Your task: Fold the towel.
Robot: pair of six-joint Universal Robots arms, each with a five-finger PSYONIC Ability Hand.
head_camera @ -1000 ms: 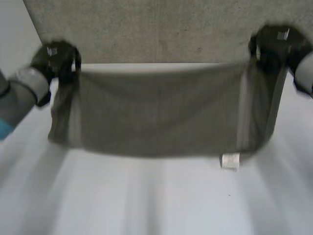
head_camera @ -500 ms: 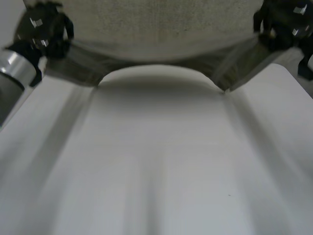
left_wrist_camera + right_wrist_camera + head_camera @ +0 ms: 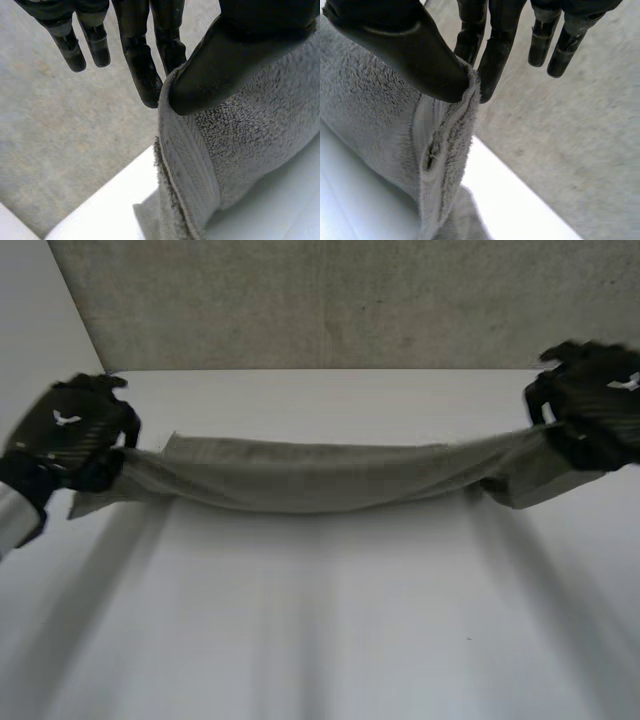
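Observation:
A grey towel [image 3: 320,475] stretches in a sagging band above the white table [image 3: 320,640], held between both hands. My left hand [image 3: 70,430] pinches the towel's left end. In the left wrist view its thumb [image 3: 225,60] presses the terry cloth [image 3: 250,140] against the fingers [image 3: 145,55]. My right hand [image 3: 590,405] pinches the right end. In the right wrist view its thumb [image 3: 405,45] clamps the towel's hemmed edge [image 3: 445,150] against the fingers [image 3: 495,45]. Both ends hang a little below the hands.
The table's far edge [image 3: 320,370] runs behind the towel, with a grey concrete-like wall [image 3: 320,300] beyond it. The same wall stands past the table in the left wrist view. The table's left edge slants near my left hand.
The towel hung as a wide sheet a second ago, then was swung up and away. Now both hands have come down lower and nearer, and the towel is a narrow stretched band.

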